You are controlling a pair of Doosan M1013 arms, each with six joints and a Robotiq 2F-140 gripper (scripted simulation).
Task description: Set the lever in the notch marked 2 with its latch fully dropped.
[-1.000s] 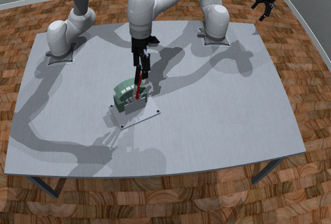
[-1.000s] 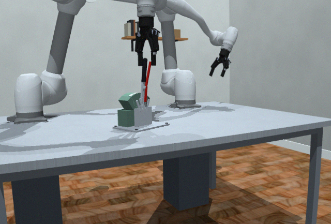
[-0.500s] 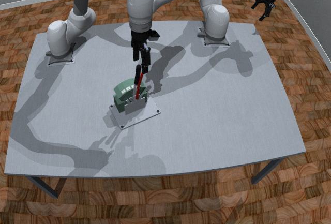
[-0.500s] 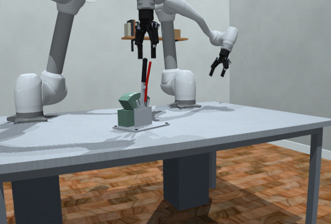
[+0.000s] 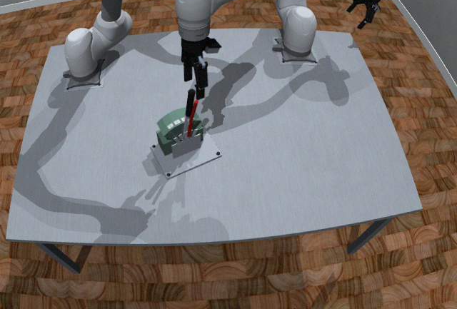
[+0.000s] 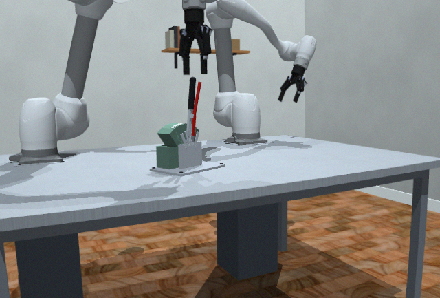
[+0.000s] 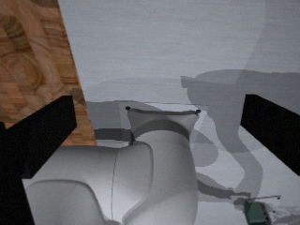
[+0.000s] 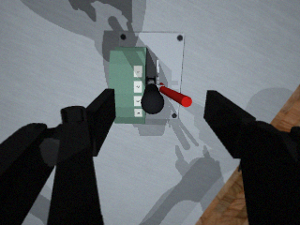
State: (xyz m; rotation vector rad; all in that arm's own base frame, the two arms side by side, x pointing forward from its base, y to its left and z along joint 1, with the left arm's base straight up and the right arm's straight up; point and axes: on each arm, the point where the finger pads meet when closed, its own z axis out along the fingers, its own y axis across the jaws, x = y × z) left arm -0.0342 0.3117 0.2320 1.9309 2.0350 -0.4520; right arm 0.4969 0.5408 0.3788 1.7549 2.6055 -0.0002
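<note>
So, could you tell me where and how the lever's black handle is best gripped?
Probably around the black handle, from above: it stands nearly upright, top free. The red bar rises close beside it, so fingers should probably keep clear of it.
</note>
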